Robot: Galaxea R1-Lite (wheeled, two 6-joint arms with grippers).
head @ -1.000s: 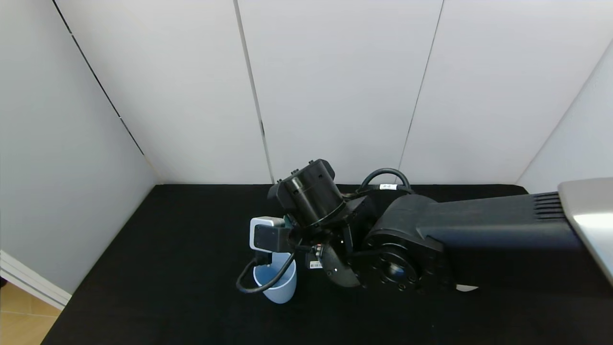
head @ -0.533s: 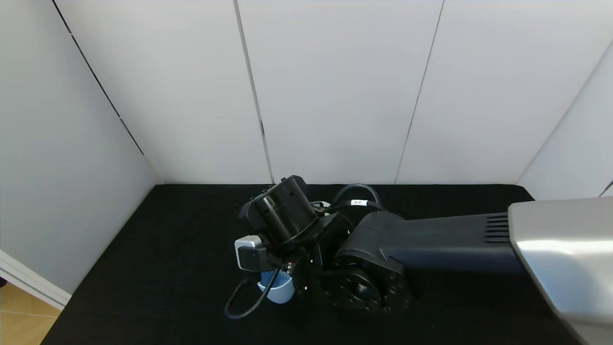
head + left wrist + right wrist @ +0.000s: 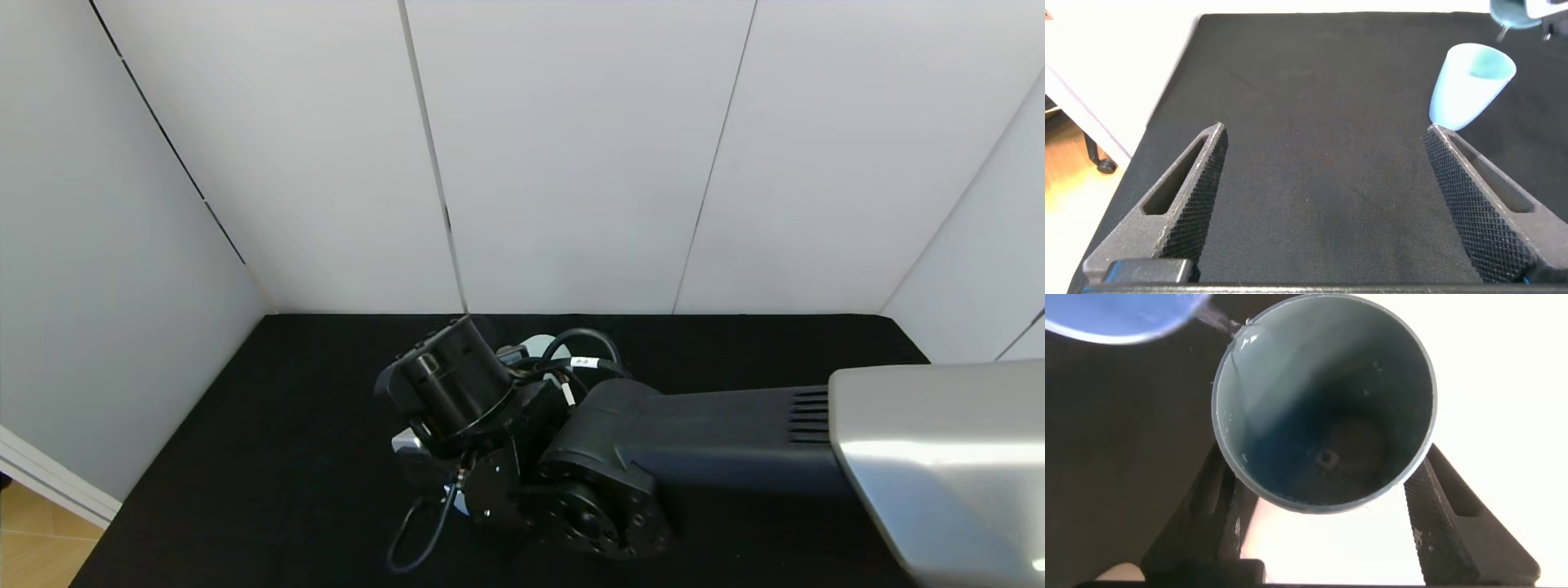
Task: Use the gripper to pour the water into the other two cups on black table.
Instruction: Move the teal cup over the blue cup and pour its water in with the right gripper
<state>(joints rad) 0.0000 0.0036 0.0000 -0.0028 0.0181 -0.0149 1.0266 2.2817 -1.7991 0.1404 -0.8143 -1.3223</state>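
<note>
While the right tool point(image 3: 1323, 531) clenches the tipped white cup point(image 3: 1323, 400) by its base, that cup's rim hangs just above the rim of the tall light blue plastic cup point(image 3: 1470, 86), a thin clear trickle of water point(image 3: 1221, 321) passing between them. Bare matte black cloth counter point(image 3: 286, 408) spreads wide on every side of the tool, ending at white wall panels point(image 3: 571, 155) beyond. Well apart, the left tool point(image 3: 1327, 204) hovers high over the counter, released, fingers spread wide.
</note>
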